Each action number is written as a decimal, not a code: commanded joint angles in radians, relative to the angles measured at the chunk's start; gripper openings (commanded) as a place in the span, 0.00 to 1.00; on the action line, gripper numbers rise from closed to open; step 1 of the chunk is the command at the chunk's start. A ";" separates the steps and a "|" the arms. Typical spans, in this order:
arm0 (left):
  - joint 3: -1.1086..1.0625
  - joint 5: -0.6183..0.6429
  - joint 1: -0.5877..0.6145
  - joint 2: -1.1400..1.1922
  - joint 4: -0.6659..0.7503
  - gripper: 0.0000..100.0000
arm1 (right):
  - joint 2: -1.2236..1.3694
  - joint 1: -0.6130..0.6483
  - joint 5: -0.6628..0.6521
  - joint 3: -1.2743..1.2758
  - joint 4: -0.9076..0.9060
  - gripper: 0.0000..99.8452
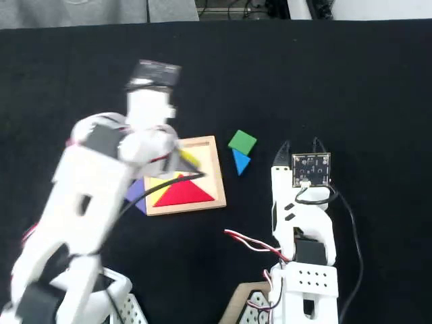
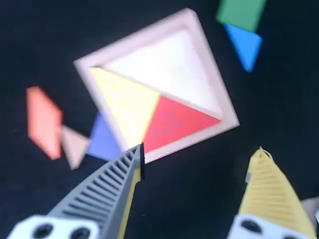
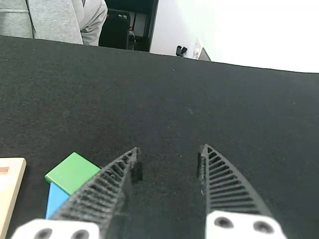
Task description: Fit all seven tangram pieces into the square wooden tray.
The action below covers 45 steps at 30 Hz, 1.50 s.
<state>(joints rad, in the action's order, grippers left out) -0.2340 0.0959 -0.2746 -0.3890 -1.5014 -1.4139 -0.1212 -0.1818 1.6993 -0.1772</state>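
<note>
Wood tray (image 1: pixel 219 172), matt blk cloth (image 1: pixel 351 81).

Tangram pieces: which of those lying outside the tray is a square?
The green piece, right of the wooden tray in the high view, beside the blue triangle. It alone is green with four square corners.

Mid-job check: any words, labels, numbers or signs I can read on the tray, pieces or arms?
Readable text: none.
Small black circuit board on the right arm's wrist: marks too small to read.
Square wooden tray, red triangle piece, yellow triangle piece, green square piece, blue triangle piece: no print seen.
</note>
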 commanded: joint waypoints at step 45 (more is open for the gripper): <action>-0.671 -0.212 0.604 -0.138 0.647 0.33 | 0.001 0.103 -0.068 -0.004 -0.034 0.20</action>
<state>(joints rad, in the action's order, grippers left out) -0.9490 0.0069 0.3284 -0.5317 -0.8953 -1.4139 -0.0276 -0.2355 1.6993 -0.2079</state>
